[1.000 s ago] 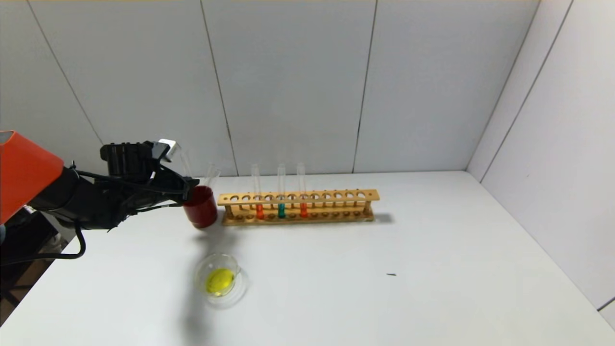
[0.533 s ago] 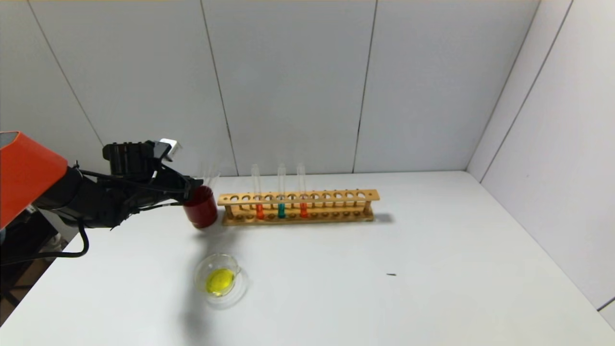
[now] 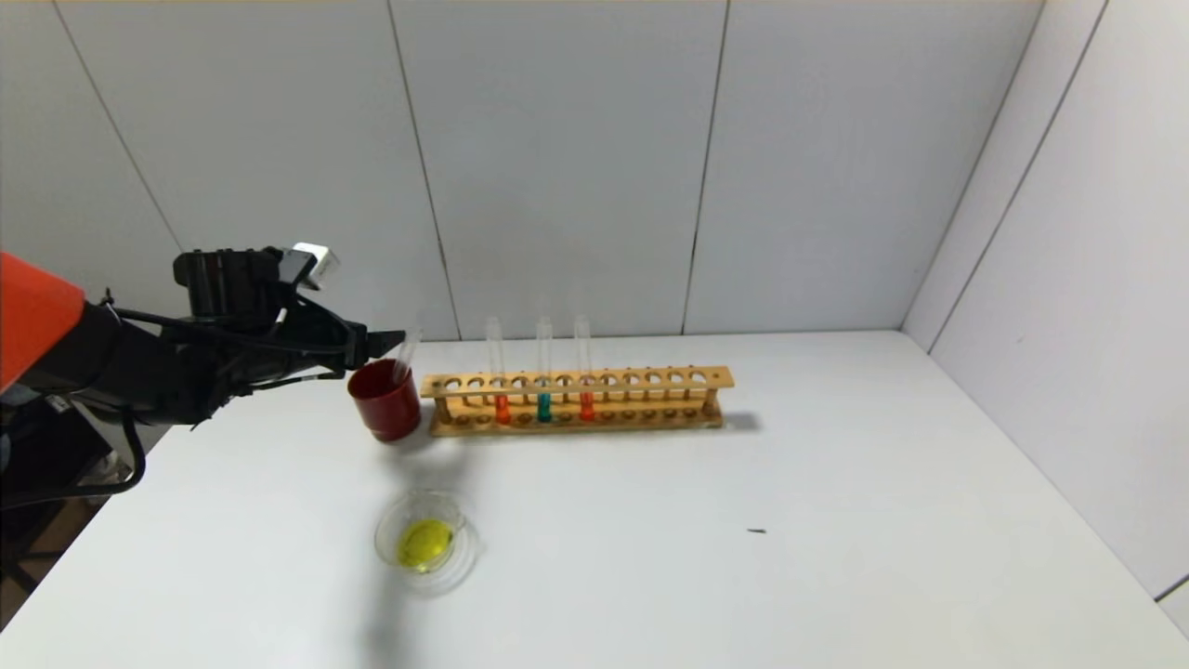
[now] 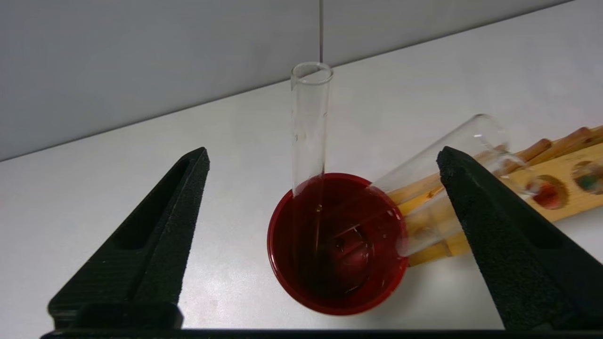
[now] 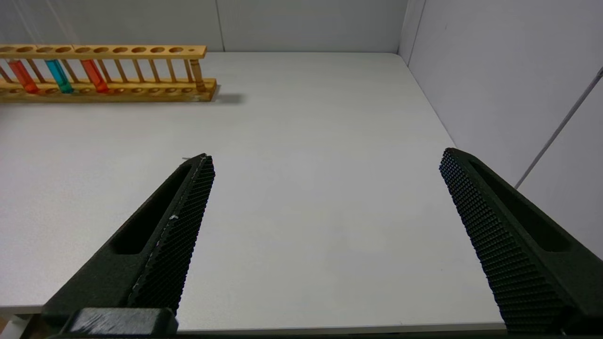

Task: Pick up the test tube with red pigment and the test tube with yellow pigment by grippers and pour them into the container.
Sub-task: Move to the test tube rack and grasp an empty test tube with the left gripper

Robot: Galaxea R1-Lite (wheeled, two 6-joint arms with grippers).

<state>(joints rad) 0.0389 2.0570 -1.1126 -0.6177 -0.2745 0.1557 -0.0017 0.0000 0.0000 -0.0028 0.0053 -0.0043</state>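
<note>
The left arm (image 3: 139, 372) is black with an orange shell, loose black cables, and a white-silver block above its black, textured pincer (image 4: 325, 235).

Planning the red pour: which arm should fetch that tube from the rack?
Left. The left gripper, jaws open, hovers over the dark red cup beside the rack, near the test tube with red pigment; the right gripper is farther off.

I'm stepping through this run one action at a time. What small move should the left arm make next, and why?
Probably lift the left gripper clear of the dark red cup. Its fingers stand wide apart, both empty tubes rest in the cup, the container holds only yellow, and the red tube waits in the rack.
</note>
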